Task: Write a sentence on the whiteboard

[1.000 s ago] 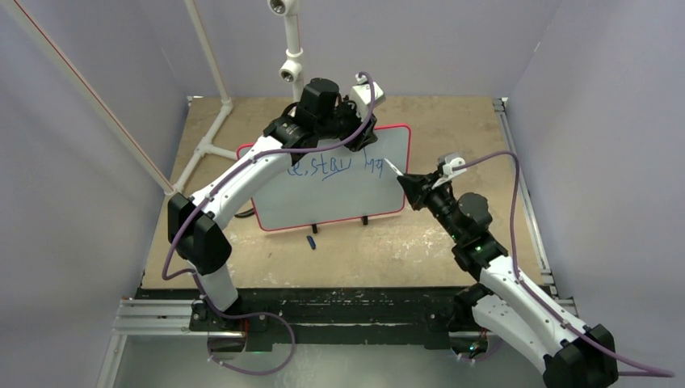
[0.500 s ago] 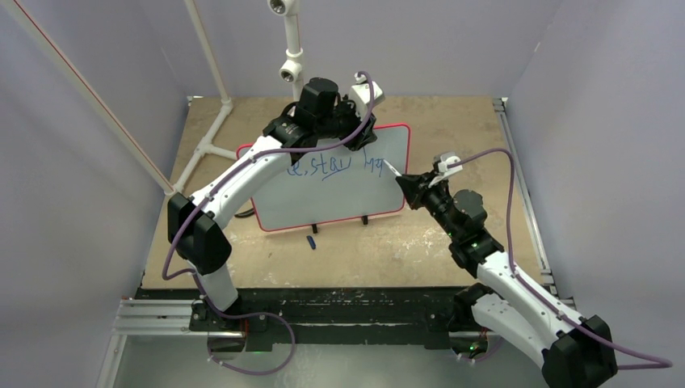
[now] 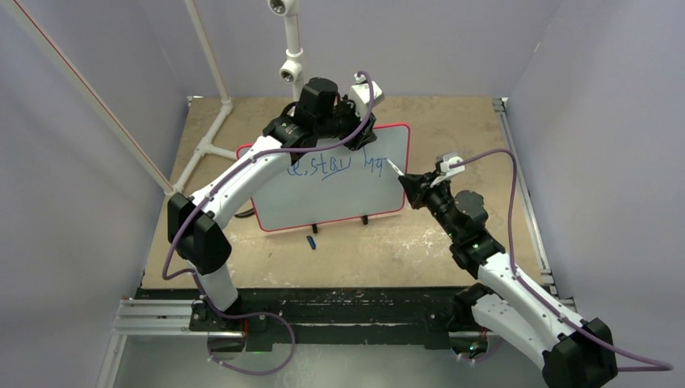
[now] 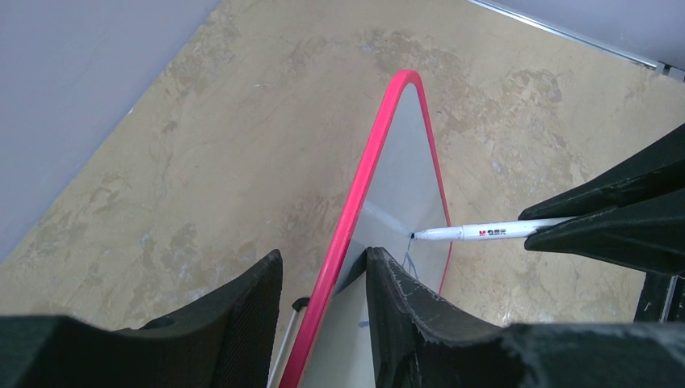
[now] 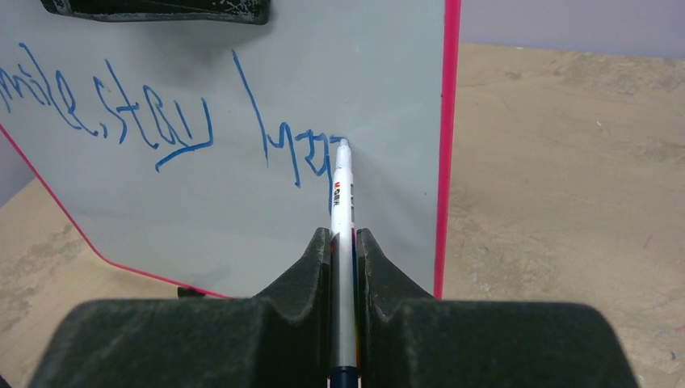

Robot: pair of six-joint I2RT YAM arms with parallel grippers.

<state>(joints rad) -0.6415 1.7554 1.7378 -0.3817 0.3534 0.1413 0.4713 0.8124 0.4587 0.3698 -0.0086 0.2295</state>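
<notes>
The whiteboard stands tilted on the table, red-framed, its face toward the arms. The sentence is blue handwriting; the right wrist view shows "mile, stay" with "stay" underlined, then a few strokes of a last word. My left gripper straddles the board's top edge, one finger on each face. My right gripper is shut on a white marker, fingers pinching its barrel. The marker tip touches the board at the end of the last word.
A small blue marker cap lies on the table in front of the board. White pipes run along the back left, with a pipe post behind the board. The board's black feet rest on the tabletop.
My right gripper and the marker have shifted slightly down and right along the last word. The left arm and the board have not moved.
</notes>
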